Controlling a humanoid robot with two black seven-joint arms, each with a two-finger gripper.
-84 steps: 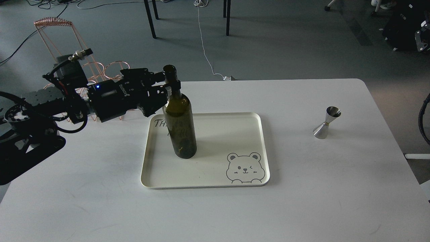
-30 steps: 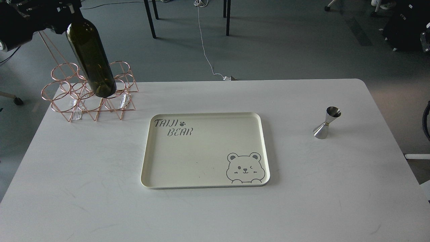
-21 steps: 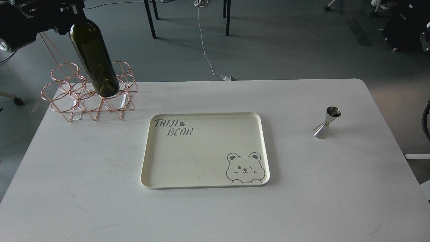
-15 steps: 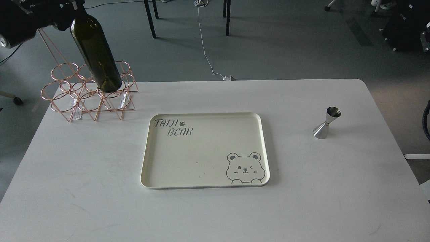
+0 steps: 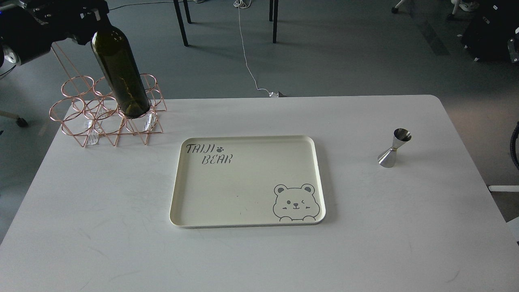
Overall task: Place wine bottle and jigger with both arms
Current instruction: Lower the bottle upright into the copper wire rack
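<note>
Bottle move: the wine bottle [image 5: 120,73] is off the cream tray [image 5: 247,221], where it stood a few seconds ago, and hangs at the table's far left corner over the copper wire rack [image 5: 107,113].
Last second: its base has drifted a little right and down, and now sits in front of one of the rack's near-right rings; the body leans, top to the left.
Left gripper [image 5: 90,18]: clamped on the bottle's neck at the top edge of the view, carrying its weight.
Meaning for the task: I judge the bottle is about to be lowered into a rack ring; that half is nearly done, not finished.
Jigger [image 5: 394,148]: upright on the table's right side, well apart from the tray, in the same spot as before and untouched.
Right arm: only a curve of black cable shows at the right edge; the gripper is out of sight.
Hard to tell: the bottle's neck and mouth are hidden by the gripper, and whether the base is touching the ring or just above it.
</note>
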